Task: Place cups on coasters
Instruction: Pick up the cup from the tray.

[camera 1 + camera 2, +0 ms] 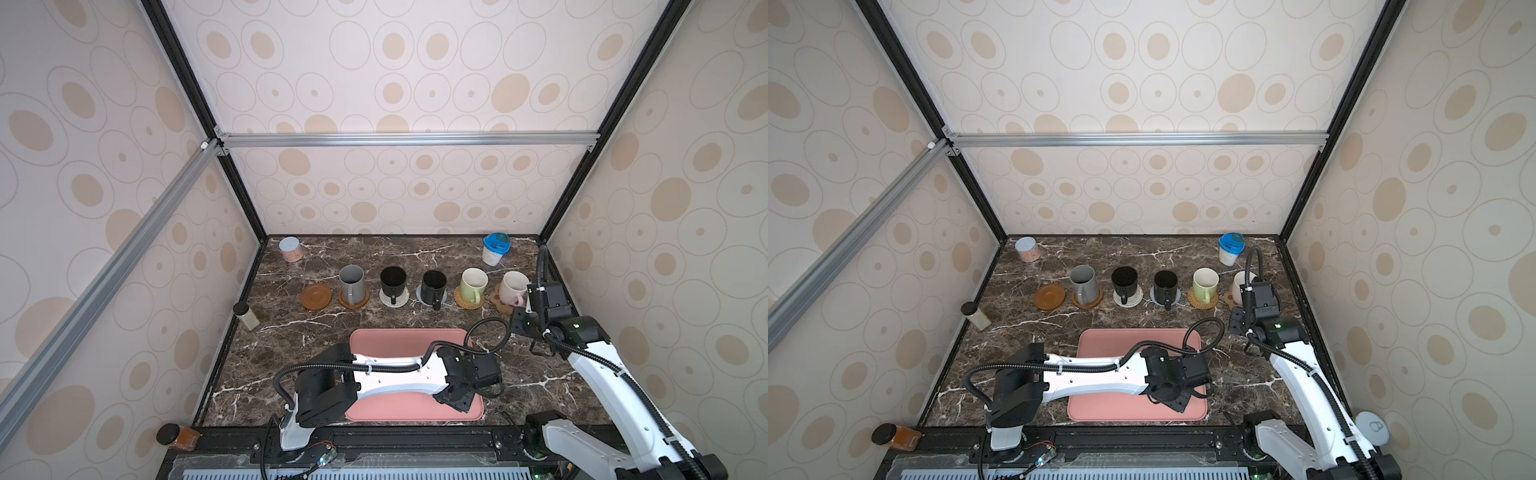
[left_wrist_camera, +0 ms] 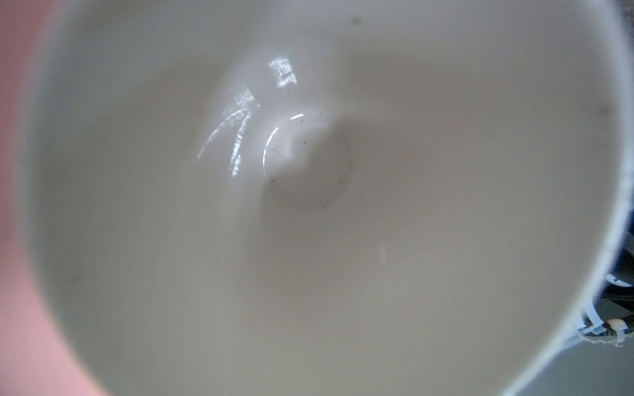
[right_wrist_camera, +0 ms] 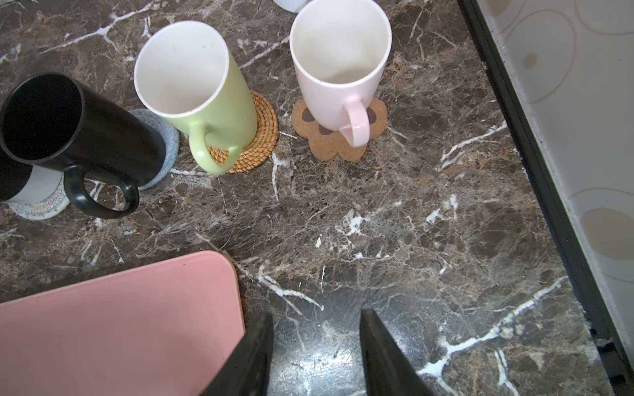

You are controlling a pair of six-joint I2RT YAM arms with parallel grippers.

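far left, one brown disc (image 1: 316, 296) sits bare. my left gripper (image 1: 455, 400) hangs over the last cup (image 2: 308, 205) on the pink tray (image 1: 374, 345); whether its jaws have caught the cup i cannot tell. next: secure it, lift, carry it left to that disc. six coasters, five seated: grey cup (image 1: 351, 282), black cup (image 1: 392, 280), second black cup (image 1: 434, 283), green cup (image 1: 473, 284), pink cup (image 1: 510, 286). right gripper (image 3: 315, 319) is spread, empty.

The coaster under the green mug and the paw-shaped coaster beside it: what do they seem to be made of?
The round coaster looks like woven rattan or similar cane: tan strands coiled in rings, slightly glossy. The paw-shaped coaster looks like cork: speckled, matt brown surface with darker pad marks.
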